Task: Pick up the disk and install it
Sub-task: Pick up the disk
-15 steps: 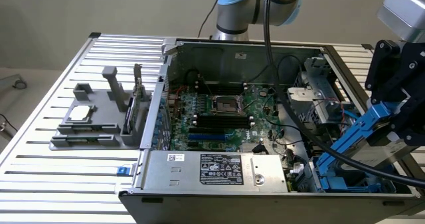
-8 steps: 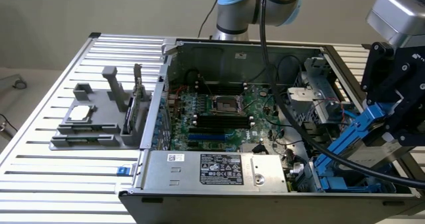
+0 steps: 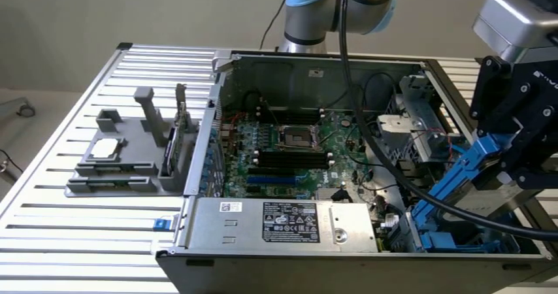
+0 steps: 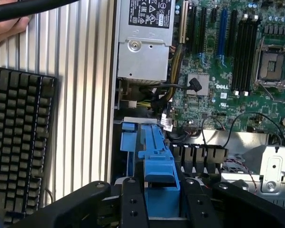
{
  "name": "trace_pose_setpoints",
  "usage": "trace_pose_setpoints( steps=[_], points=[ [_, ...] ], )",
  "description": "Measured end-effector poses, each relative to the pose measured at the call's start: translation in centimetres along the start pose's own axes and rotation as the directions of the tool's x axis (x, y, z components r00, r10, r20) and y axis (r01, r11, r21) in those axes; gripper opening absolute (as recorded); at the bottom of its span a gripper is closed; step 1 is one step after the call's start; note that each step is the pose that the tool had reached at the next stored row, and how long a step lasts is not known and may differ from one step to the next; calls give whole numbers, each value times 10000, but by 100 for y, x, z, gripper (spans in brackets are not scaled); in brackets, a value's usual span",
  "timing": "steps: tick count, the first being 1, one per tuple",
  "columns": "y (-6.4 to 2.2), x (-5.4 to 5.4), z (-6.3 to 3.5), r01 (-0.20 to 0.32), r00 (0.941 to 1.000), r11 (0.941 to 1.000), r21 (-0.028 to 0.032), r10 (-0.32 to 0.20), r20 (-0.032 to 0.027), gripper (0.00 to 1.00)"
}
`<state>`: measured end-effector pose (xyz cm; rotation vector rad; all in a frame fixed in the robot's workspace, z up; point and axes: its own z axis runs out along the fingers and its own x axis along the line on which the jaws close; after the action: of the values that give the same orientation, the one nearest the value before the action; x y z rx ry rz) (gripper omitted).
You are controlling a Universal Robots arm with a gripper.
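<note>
I am holding the disk (image 3: pixel 453 176) in my fingers (image 3: pixel 516 157). They are closing about halfway, pinching the blue frame of the disk from both sides. The disk is hanging tilted, with its far end pointing down into the open computer case (image 3: pixel 349 271). So the picking up is done, I think, and I am doing the putting-in part now.

Just below my fingers, a blue slot (image 3: pixel 445 242) is waiting in the corner of the case. The low end of the disk is sitting near it, but I cannot tell if they are touching. I think the next bit is asking for care. The disk needs to be lining up straight with the slot, not tipping, and going in slowly.

A thick black cable (image 3: pixel 347 46) is running down close beside my fingers and crossing in front of the disk. It could be getting in the way.

A silver box (image 3: pixel 288 222) with a white sticker is sitting next to the slot. A green board (image 3: pixel 296 144) is lying farther off inside the case. Far from my fingers, out on the surface (image 3: pixel 61 242), a grey stand (image 3: pixel 122 170) is holding a small square chip (image 3: pixel 106 148). A keyboard (image 4: pixel 19 142) is resting on the surface too, and a person's hand (image 4: pixel 2 31) is showing near it.
</note>
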<state>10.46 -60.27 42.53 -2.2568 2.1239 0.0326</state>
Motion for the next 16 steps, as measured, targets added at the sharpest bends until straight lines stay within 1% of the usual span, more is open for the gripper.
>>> trace_pose_setpoints(
  steps=[5,10,12,14,16],
  points=[
    [0,-1,31,3,10000,10000,37,-3,0,33],
    [-1,0,39,4,10000,10000,44,-4,8,33],
    [-4,-1,9,8,10000,10000,48,-8,23,33],
    [-4,-4,-53,8,10000,10000,41,-8,4,33],
    [-2,-4,-64,4,10000,10000,42,-4,9,33]
  ],
)
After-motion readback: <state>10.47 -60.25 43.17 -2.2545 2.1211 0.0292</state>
